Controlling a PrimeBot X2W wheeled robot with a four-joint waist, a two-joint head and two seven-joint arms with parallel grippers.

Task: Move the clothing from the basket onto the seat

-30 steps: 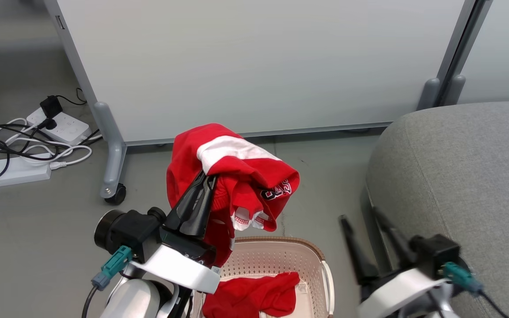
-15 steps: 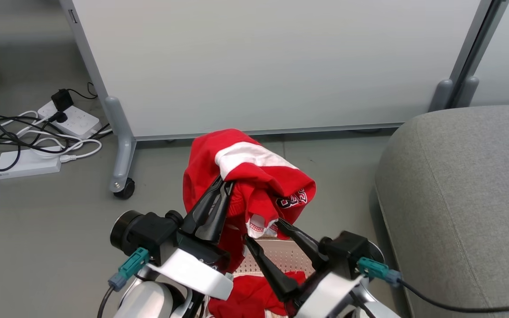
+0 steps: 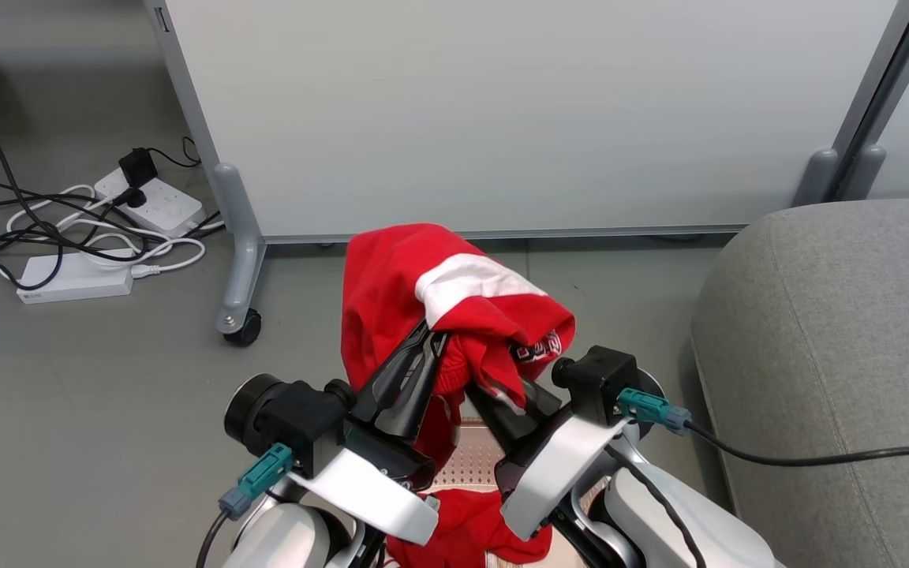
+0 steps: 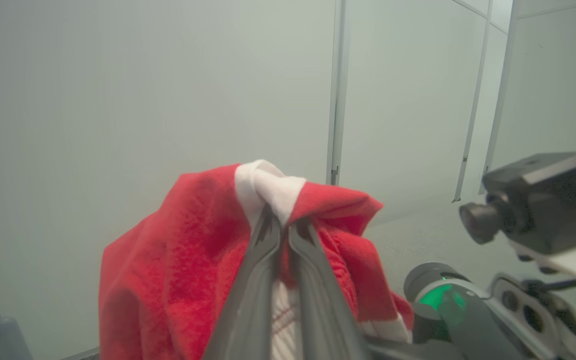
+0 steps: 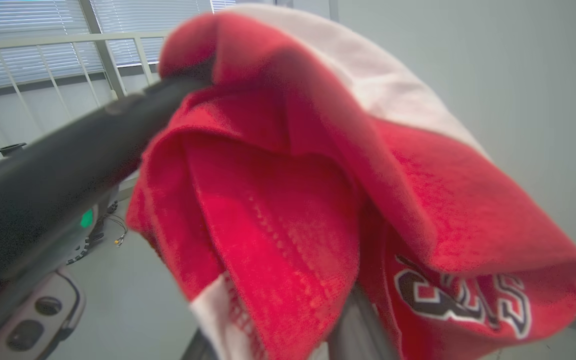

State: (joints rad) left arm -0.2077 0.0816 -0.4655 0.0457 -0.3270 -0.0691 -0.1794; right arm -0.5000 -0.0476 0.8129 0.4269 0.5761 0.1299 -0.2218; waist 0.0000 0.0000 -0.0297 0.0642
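We see the left gripper (image 3: 431,343) clenched on the garment (image 3: 391,276). In the left wrist view its two fingers stand nearly together and pinch the cloth just under a white band (image 4: 268,185). The garment hangs in the air over the fingertips, above the far rim of the basket (image 3: 466,465), and it touches neither the basket nor the floor (image 3: 107,410).

The right gripper (image 3: 514,398) reaches into the lower right folds of the same garment. In its own wrist view the two fingers rise apart from each other with red cloth between them. The tips are hidden under the cloth, so we see no grasp there. The black lettering (image 5: 463,295) sits on the fold nearest to this gripper.

The basket shows between the two arms, at the bottom edge of the head view. The second garment (image 3: 470,528) lies inside it, at the near side.

The seat (image 3: 841,339) is to the right, with its rounded left edge near the right arm. A strip of bare floor lies between this edge and the hanging garment. Nothing lies on the part of the seat top that we see.

Behind the garment stands a pale panel (image 3: 502,110), and its lower edge runs just beyond the cloth. Its leg with a caster (image 3: 245,327) is to the left of the left arm. Further left are power strips (image 3: 76,284) and cables (image 3: 28,229), well apart from both arms, and the floor between them is open.
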